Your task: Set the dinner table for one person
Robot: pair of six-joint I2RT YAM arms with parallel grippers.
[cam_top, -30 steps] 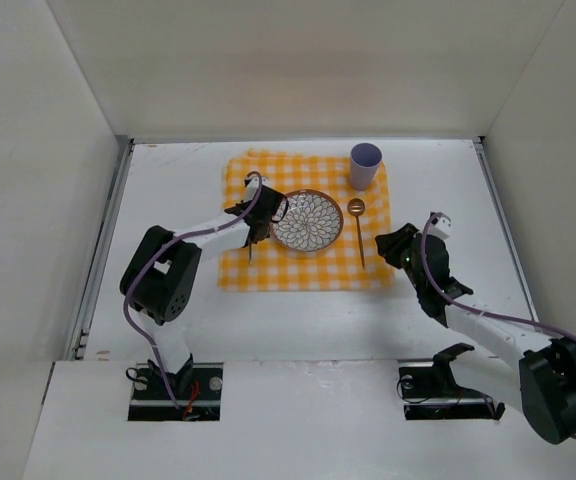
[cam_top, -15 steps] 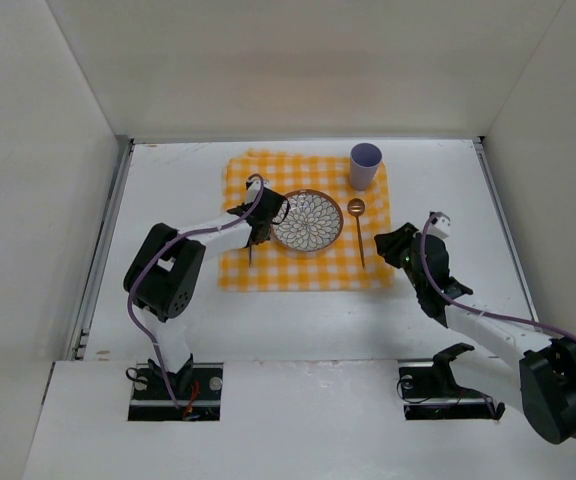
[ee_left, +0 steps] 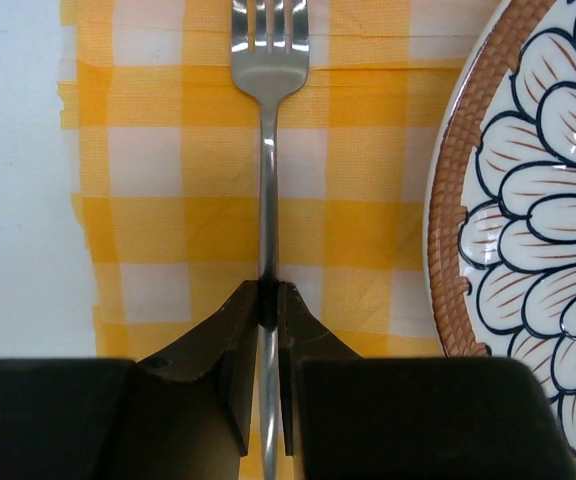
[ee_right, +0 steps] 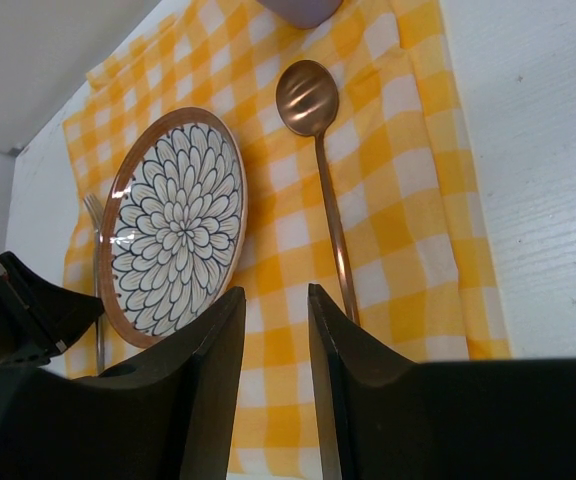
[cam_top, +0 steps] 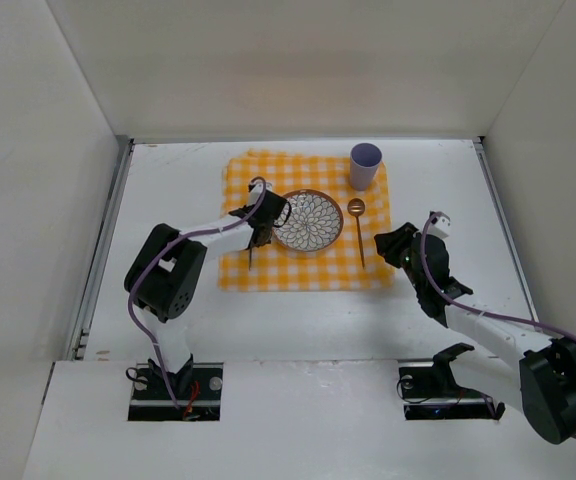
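Note:
The dinner table (cam_top: 298, 320) carries a yellow-and-white checkered cloth (cam_top: 368, 272). On the cloth lie a flower-patterned plate (cam_top: 307, 220), a copper spoon (cam_top: 358, 235) to its right and a lilac cup (cam_top: 365, 165) at the back right. A silver fork (ee_left: 268, 150) lies left of the plate (ee_left: 538, 200) with its tines pointing away. My left gripper (ee_left: 270, 290) is shut on the fork's handle, low over the cloth. Off the cloth's right edge, my right gripper (ee_right: 276, 290) is open and holds nothing. The spoon (ee_right: 323, 170) and the plate (ee_right: 173, 225) lie ahead of it.
Metal rails (cam_top: 103, 250) run along the table's side edges, and white walls close in the back and both sides. Bare white surface lies in front of the cloth and to either side of it.
The left arm's wrist has shifted slightly toward the plate while still gripping the fork. The right arm and the tableware have not moved.

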